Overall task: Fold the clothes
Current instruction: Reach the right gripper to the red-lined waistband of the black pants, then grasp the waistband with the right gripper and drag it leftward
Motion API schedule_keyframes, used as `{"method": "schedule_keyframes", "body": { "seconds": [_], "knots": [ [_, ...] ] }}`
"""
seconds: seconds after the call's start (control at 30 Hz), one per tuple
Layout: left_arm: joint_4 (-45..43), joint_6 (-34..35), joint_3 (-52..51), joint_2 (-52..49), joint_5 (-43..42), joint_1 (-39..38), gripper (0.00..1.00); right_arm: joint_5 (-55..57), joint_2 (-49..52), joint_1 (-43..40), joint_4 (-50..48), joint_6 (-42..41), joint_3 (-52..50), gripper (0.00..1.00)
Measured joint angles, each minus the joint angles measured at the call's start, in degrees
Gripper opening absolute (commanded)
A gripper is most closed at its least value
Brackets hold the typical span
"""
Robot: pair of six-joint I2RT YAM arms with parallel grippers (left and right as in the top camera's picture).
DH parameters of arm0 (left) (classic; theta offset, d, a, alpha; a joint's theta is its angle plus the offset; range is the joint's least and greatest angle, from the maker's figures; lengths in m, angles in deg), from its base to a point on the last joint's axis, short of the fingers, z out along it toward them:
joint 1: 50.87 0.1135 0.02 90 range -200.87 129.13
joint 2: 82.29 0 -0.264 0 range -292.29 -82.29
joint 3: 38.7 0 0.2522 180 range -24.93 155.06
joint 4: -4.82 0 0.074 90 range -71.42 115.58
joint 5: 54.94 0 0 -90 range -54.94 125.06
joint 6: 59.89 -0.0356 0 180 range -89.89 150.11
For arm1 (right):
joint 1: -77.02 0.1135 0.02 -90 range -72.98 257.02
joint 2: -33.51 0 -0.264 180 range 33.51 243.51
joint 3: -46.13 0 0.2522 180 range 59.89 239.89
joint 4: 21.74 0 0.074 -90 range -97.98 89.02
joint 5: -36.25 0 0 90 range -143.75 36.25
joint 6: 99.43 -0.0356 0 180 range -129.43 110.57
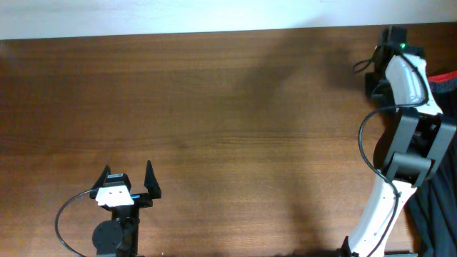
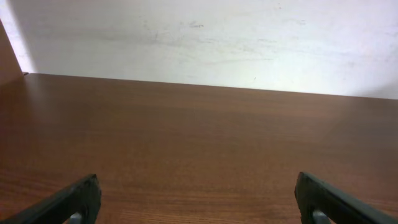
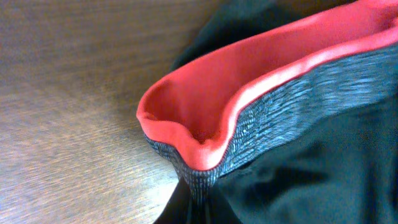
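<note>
The step in hand is the pick-up: the trousers (image 3: 292, 99) are gripped but not yet laid out, so no fold is made. The right gripper (image 1: 377, 84) reaches to the far right corner of the worktop (image 1: 214, 107). Its jaws are closed, and in the right wrist view the grey waistband with its red edge (image 3: 205, 106) gathers to a pinch at the bottom of the frame, so it appears to hold the trousers by the waistband. The fingertips show at the bottom edge of that view.

The trousers lie at the right edge of the worktop. The waistband is lifted clear of the wood and the black cloth hangs below and beside it. In the overhead view, more dark fabric (image 1: 437, 214) shows at the front right edge; it cannot be told whether this is the same garment.

The left gripper (image 1: 128, 175) sits near the front left edge, jaws spread wide and holding nothing, well apart from the trousers.

The next move likely calls for drawing the trousers toward the bare middle of the worktop. With only 1 pinch point, the thin cloth will probably bunch, so the left gripper would need a 2nd hold on the waistband.

No container shows in any view.
</note>
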Motion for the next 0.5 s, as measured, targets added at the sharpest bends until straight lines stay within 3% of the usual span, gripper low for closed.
{"method": "schedule_keyframes", "body": {
  "seconds": [0.3,0.5],
  "knots": [
    [0.0,0.0,0.0,0.0,0.0,0.0,0.99,-8.5,-4.5,0.0,13.5,-1.5,14.6,0.04],
    [0.0,0.0,0.0,0.0,0.0,0.0,0.99,-19.2,-6.1,1.1,16.4,-3.7,20.9,0.04]
  ]
}}
